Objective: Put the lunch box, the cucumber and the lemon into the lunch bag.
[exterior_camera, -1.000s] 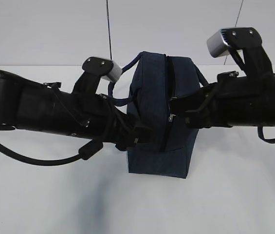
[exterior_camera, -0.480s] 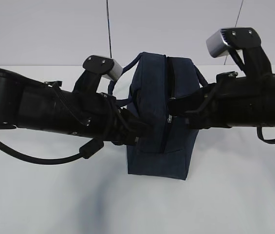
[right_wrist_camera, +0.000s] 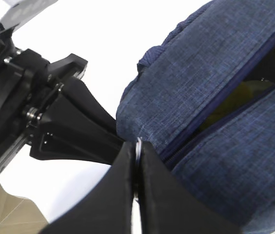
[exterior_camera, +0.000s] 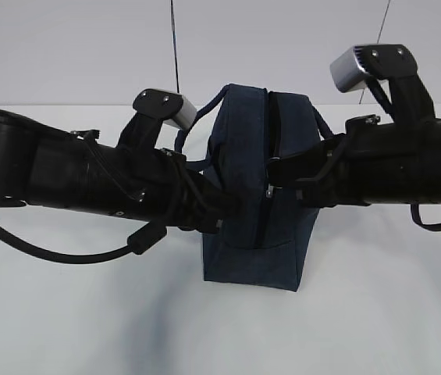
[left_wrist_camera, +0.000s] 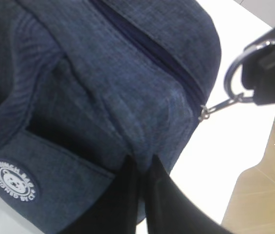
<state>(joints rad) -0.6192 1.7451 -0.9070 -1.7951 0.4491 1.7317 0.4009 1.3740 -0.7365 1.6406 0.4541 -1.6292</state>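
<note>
While the lunch bag (exterior_camera: pixel 259 187) stands upright on the white counter (exterior_camera: pixel 376 312) between both arms, the left hand (exterior_camera: pixel 224 212) has just clamped onto its end. From the left wrist, those fingers (left_wrist_camera: pixel 142 195) pinch a fold of navy fabric beside the logo (left_wrist_camera: pixel 14 181). From the right wrist, the right hand (right_wrist_camera: pixel 136 187) stays shut on the ring pull (right_wrist_camera: pixel 138 146); the zipper gapes, something yellowish inside. Braced thus, the bag looks ready for zipping.

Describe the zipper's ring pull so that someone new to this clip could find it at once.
Start at the navy lunch bag standing mid-table between the two black arms. Follow its zipper to the end of the bag that faces the camera. There the metal ring pull hangs from a small link, pinched in the right gripper; it is the only shiny silver loop, unlike the fabric handles.
</note>
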